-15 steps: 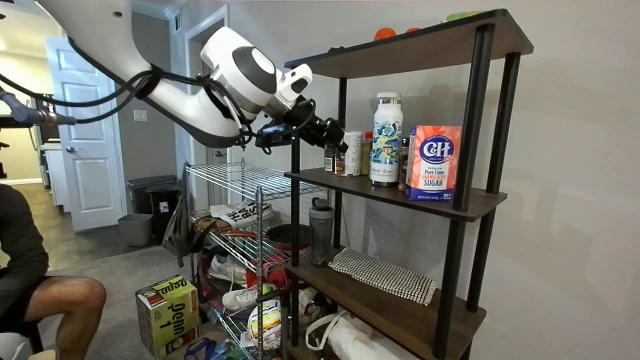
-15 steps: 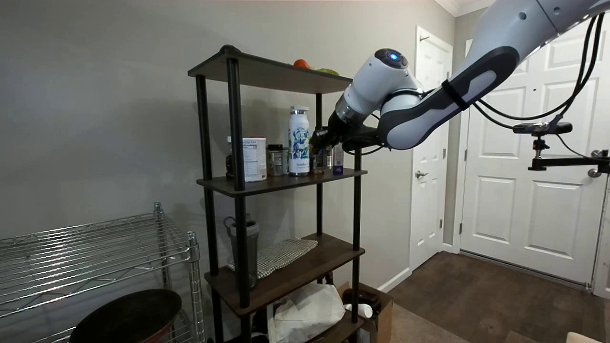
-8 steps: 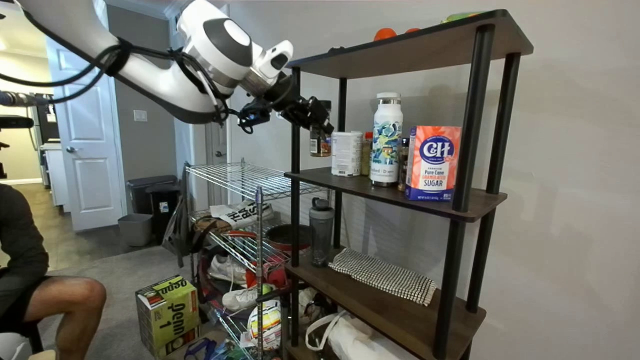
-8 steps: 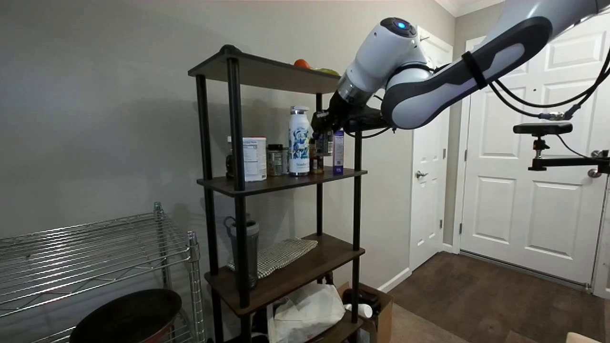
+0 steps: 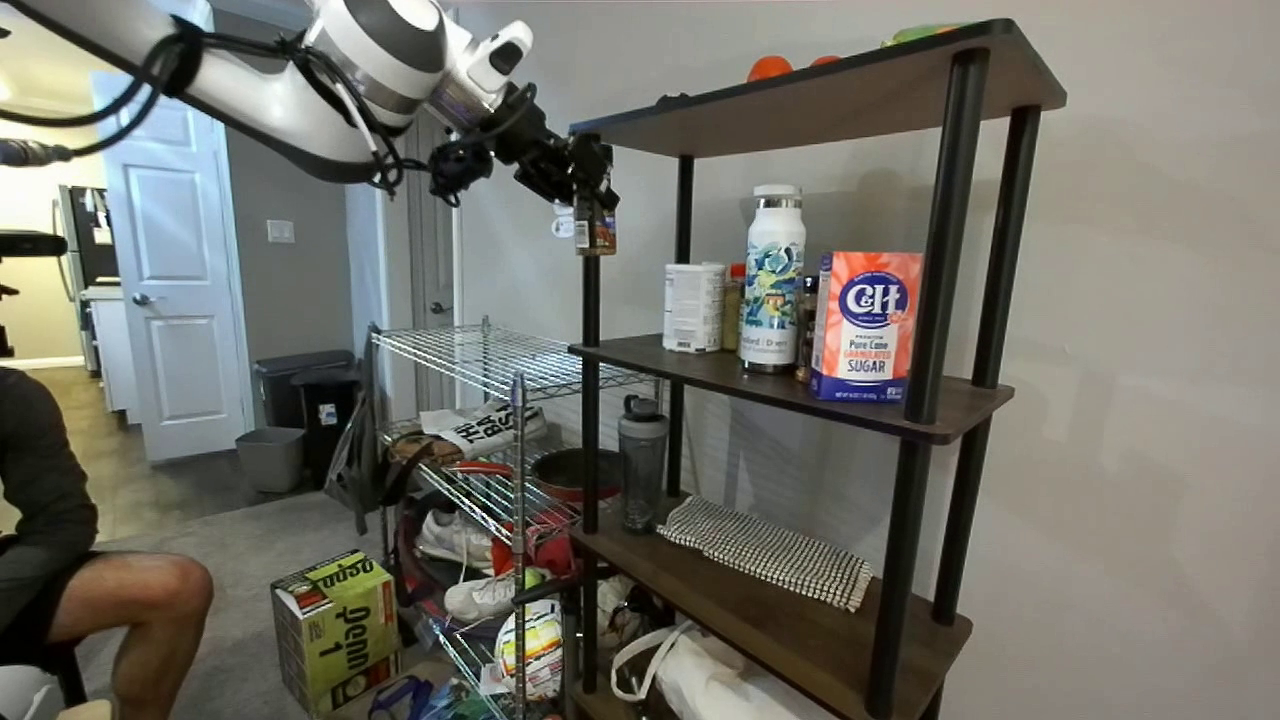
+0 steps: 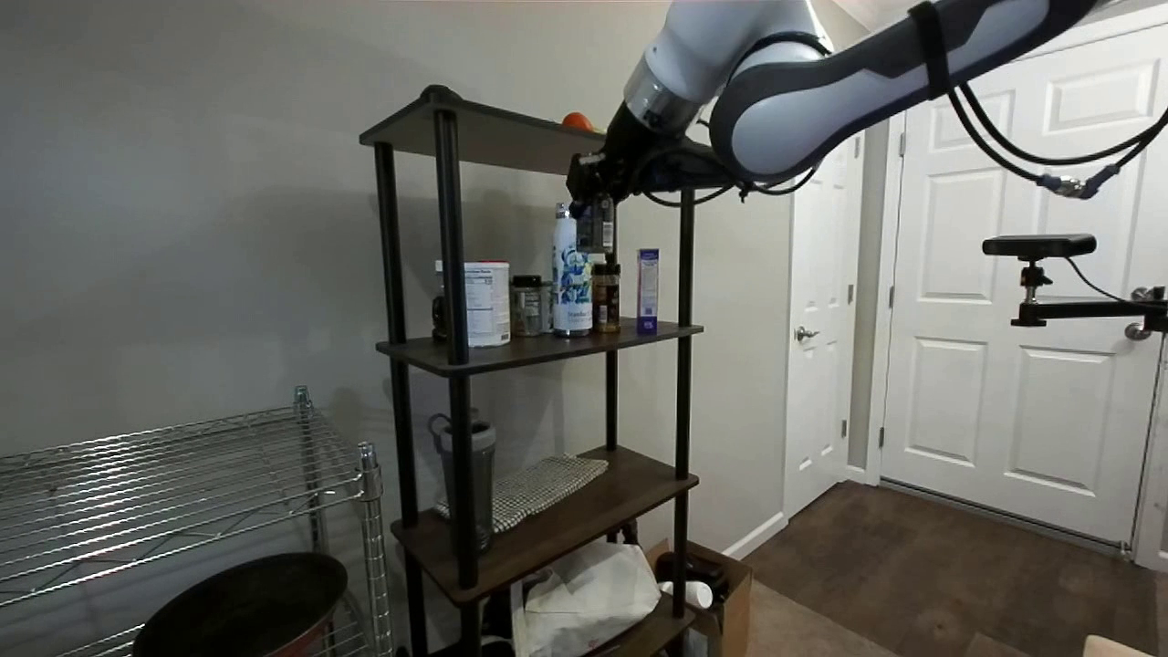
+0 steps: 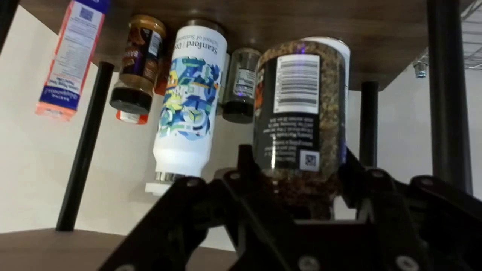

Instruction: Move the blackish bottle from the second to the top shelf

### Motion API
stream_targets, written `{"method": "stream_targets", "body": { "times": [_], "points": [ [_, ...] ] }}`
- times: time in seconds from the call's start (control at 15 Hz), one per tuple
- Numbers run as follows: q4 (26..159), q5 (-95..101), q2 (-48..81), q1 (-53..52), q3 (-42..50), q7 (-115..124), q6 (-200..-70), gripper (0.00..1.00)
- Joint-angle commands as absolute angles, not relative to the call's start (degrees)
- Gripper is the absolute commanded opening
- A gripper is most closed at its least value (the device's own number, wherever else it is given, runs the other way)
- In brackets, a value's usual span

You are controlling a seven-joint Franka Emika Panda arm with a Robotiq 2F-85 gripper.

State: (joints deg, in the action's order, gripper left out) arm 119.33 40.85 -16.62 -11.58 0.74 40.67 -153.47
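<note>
The blackish bottle is a clear spice jar with a black label (image 7: 295, 98). It also shows in both exterior views (image 5: 596, 232) (image 6: 595, 226). My gripper (image 7: 297, 169) is shut around its lid end and holds it upright, label upside down in the wrist view. In the exterior views the gripper (image 5: 595, 185) (image 6: 593, 182) hangs at the front of the rack, bottle above the second shelf (image 5: 635, 350) and below the top shelf (image 5: 830, 105) (image 6: 511, 137). The lid is hidden between the fingers.
The second shelf bears a white bottle (image 5: 770, 300), a sugar box (image 5: 868, 325), a white canister (image 5: 692, 308) and several spice jars. Orange items (image 5: 769, 67) lie on the top shelf. Black posts (image 5: 591, 420) stand at the rack's corners. A wire rack (image 5: 480, 355) stands beside it.
The gripper has risen with the bottle, from second-shelf height to just below the top shelf. It has also moved out from the rack, leftward in an exterior view.
</note>
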Motion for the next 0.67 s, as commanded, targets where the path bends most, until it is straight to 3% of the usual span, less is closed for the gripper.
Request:
{"method": "stream_targets", "body": {
  "times": [0.0,0.6],
  "points": [
    [114.4,38.8,-16.0,-6.2,-5.9,36.4,-152.4,0.29],
    [108.4,59.2,-16.1,-2.7,-9.0,48.6,-148.9,0.29]
  ]
}}
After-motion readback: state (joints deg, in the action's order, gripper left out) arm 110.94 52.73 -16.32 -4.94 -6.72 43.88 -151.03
